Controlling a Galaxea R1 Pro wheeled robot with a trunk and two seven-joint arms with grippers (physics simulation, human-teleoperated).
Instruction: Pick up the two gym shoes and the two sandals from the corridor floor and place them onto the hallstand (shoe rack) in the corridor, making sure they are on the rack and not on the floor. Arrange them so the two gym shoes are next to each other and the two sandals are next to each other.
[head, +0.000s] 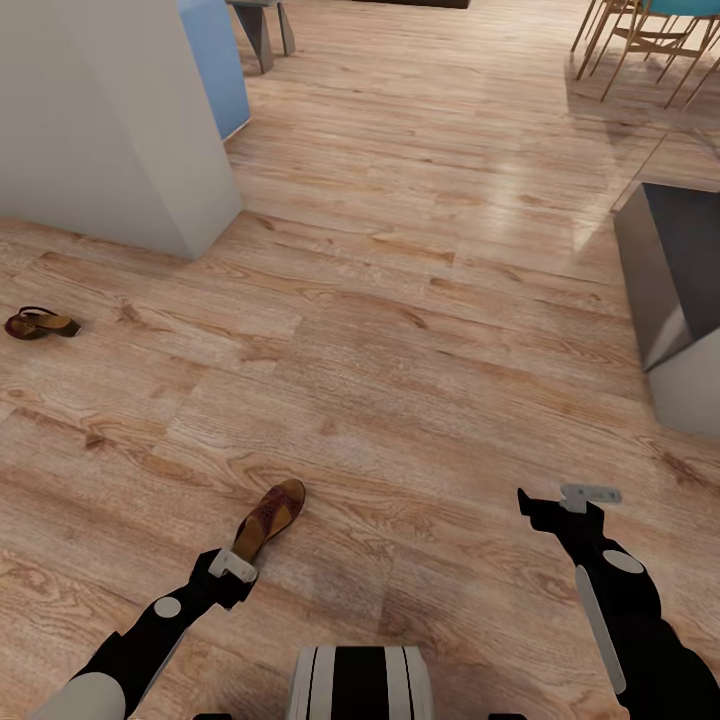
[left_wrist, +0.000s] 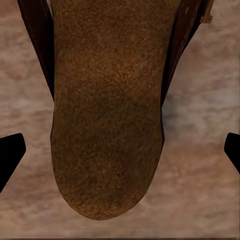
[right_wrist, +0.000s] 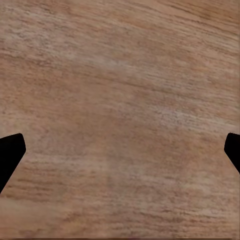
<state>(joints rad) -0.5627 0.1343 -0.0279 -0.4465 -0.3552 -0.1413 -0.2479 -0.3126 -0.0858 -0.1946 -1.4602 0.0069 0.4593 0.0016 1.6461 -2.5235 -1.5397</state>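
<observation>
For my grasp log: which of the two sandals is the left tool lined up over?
The near sandal, lying directly ahead of the left tool with open fingers straddling it; the far sandal lies apart near the white wall.

The corridor floor (head: 400, 330) is showing matt, knotty wood grain with a faint sheen far off, while the near sandal (head: 270, 518) is presenting a rough, grainy, suede-like brown footbed.

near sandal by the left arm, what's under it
The near sandal lies flat on the wood corridor floor, between the open left pincer fingertips. The planks directly beneath its sole are covered, so nothing there can be seen.
</observation>
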